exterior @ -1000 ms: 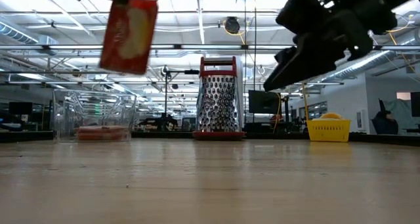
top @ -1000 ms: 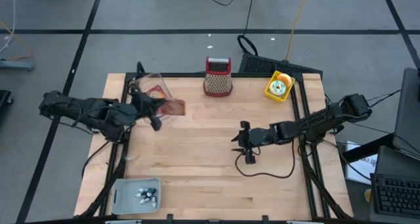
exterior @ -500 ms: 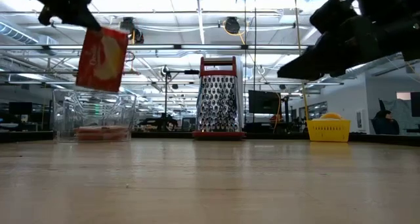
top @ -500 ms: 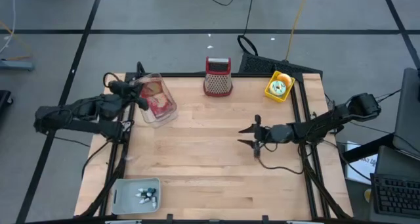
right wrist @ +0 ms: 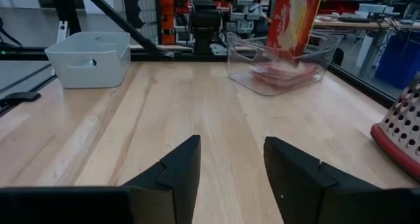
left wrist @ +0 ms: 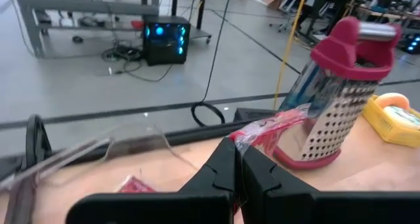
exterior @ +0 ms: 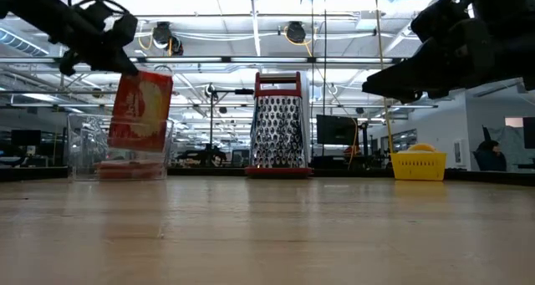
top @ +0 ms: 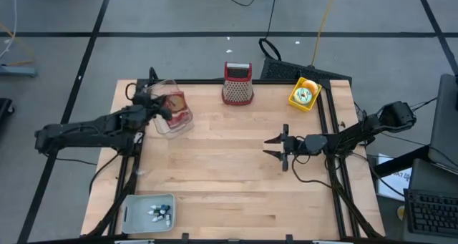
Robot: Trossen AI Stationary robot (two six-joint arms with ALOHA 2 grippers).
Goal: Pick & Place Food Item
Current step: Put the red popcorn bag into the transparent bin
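Wooden tabletop in a lab hall, box grater (top: pixel 237 84) and yellow basket (top: pixel 303 94) along the far edge; placing step underway: left gripper (top: pixel 152 101) clamped on a red snack packet (exterior: pixel 140 111), hanging it over the clear plastic container (top: pixel 172 113) at the far left. Next move likely lower into the bin and release. Packet looks thin, glossy, crinkly, red with a pale picture, tilted slightly. Right gripper (top: pixel 275 144) waits mid-right, fingers apart, empty

No legible text, brand, number or sign anywhere on the table. Printing on the red food packet (exterior: pixel 140 111) too blurred to read.
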